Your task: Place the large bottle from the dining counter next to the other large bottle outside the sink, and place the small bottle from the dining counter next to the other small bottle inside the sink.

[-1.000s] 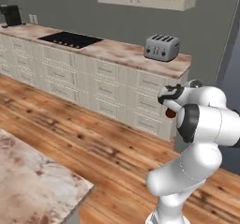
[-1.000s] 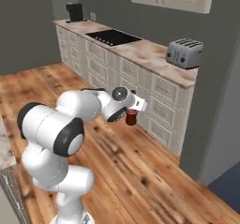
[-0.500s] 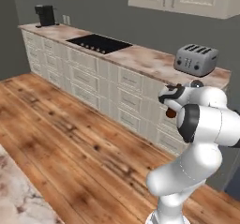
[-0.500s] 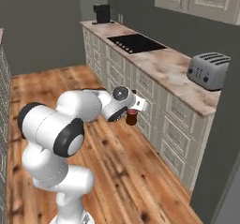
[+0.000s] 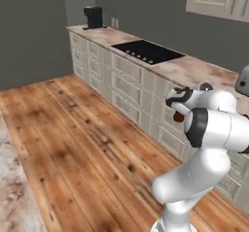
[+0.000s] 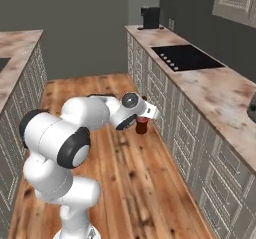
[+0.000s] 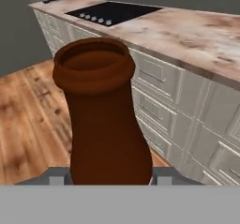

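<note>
place: kitchen | evidence: cooktop, coffee maker, cabinet counter

The arm is made of glossy white rounded shells, fat and tube-like, joined by dark charcoal bands at the elbow and shoulder joints. A round grey cap with a pale centre sits on the wrist joint. The base is a white column widening toward the floor.

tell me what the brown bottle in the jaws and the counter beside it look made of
Bottle: looks like glass, even reddish-brown with a soft sheen; could be plastic. Counter: polished stone, judging by the pinkish-brown marbled veining, over pale panelled cabinets, likely painted wood.
</note>
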Available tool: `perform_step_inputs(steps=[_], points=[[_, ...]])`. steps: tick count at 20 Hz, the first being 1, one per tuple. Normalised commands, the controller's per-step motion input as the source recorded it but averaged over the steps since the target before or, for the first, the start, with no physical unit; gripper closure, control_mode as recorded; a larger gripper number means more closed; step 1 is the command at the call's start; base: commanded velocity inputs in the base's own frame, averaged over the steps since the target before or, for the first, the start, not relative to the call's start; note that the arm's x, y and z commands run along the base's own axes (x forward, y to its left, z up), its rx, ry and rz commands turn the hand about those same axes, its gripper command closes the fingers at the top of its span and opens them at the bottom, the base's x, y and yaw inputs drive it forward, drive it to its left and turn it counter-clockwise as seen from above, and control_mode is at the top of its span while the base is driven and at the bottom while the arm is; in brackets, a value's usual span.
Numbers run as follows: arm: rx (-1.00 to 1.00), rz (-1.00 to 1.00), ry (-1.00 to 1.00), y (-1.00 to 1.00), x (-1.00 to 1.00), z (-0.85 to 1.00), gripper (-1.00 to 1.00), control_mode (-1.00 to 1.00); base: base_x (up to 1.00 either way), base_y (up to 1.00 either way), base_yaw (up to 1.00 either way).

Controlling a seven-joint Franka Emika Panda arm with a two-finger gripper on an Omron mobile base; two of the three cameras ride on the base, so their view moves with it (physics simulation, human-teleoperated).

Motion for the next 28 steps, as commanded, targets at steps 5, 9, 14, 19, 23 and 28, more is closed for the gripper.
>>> perform_step_inputs(steps=[5, 9, 14, 19, 23, 28], points=[[0.0, 0.0, 0.0, 0.0, 0.0, 0.0, 1.0, 1.0, 0.67, -0.04, 0.44], [0.0, 0.0, 0.0, 0.0, 0.0, 0.0, 1.0, 1.0, 0.52, -0.12, 0.49], [0.0, 0.0, 0.0, 0.0, 0.0, 0.0, 1.0, 1.0, 0.98, -0.3, 0.42], [0.0, 0.0, 0.0, 0.0, 0.0, 0.0, 1.0, 1.0, 0.99, -0.54, 0.41], [0.0, 0.0, 0.0, 0.0, 0.0, 0.0, 1.0, 1.0, 0.91, -0.52, 0.39], [0.0, 0.0, 0.0, 0.0, 0.0, 0.0, 1.0, 1.0, 0.89, -0.53, 0.39]])
